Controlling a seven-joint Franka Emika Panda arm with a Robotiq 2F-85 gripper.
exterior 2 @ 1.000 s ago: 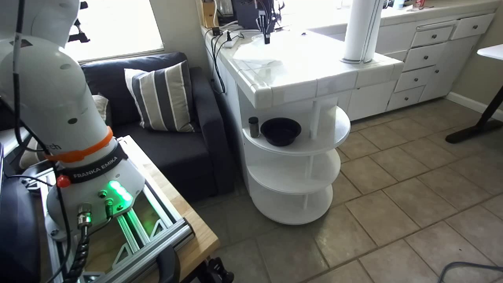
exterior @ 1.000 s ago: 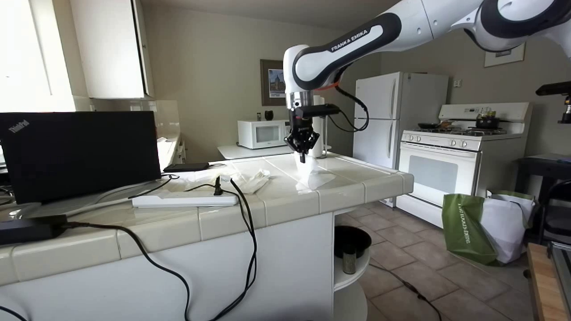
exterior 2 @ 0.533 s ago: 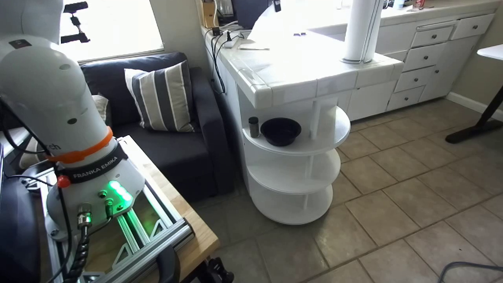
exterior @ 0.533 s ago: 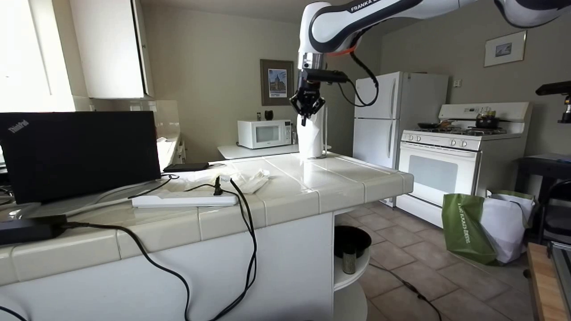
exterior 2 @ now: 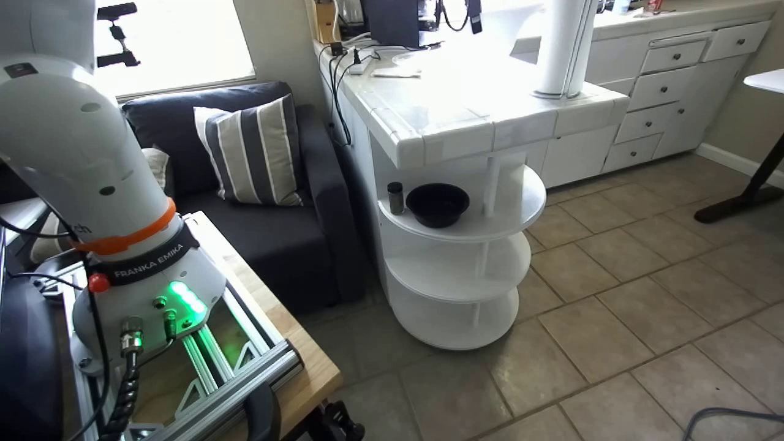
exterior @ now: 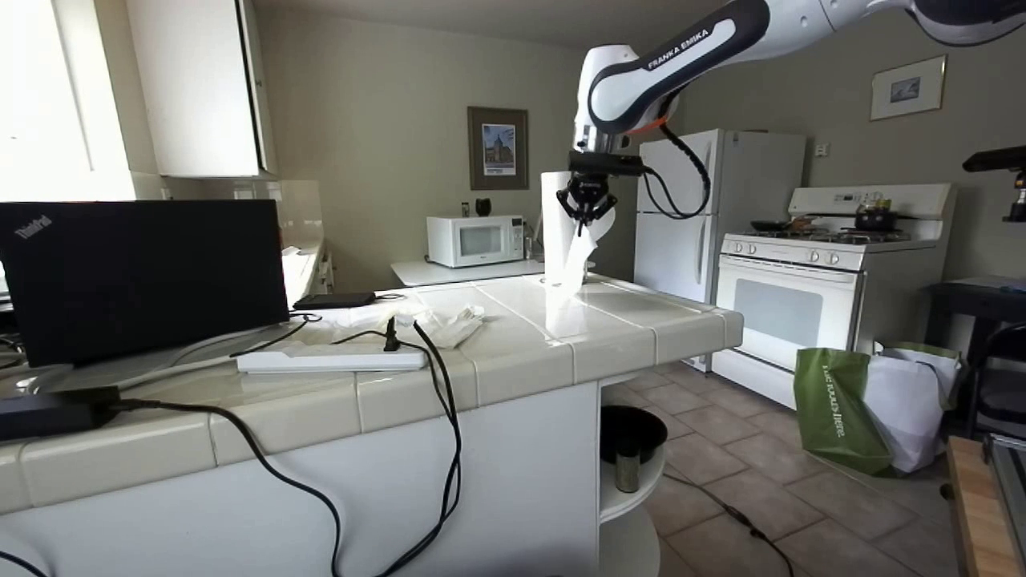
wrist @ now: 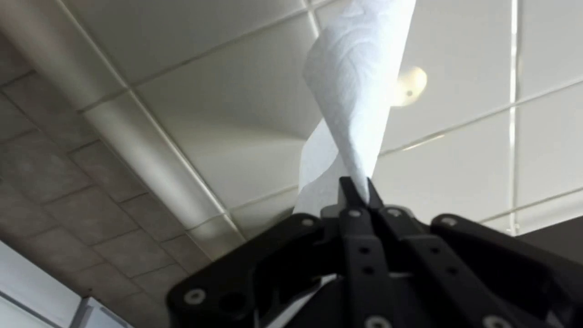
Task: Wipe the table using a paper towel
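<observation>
My pincer (wrist: 361,187) is pinched tight on a gathered end of the paper towel sheet (wrist: 357,82), presumably so its dangling length can sweep the tiled counter (exterior: 513,336).

Lifted the thin white sheet of paper towel (exterior: 575,261) from its spread of a second ago by the near edge of the long counter with the pale, glossy tiled top (exterior: 513,330). Brought it, now hanging narrow and twisted from the black two-fingered gripper (exterior: 581,231), farther off, in front of the upright, plain white roll of paper towel (exterior: 554,228). Rose first from low over the tiles, then, in the last half second, dipped slightly and went right in both exterior views. Opened the roll's left side to sight, and the brown-framed picture (exterior: 498,148), partly covered a second ago. Bared a flat white object (exterior 2: 396,72) at the counter's far left in an exterior view. Tipped the smooth white shoulder of the robot arm (exterior 2: 79,153) slightly left there.
</observation>
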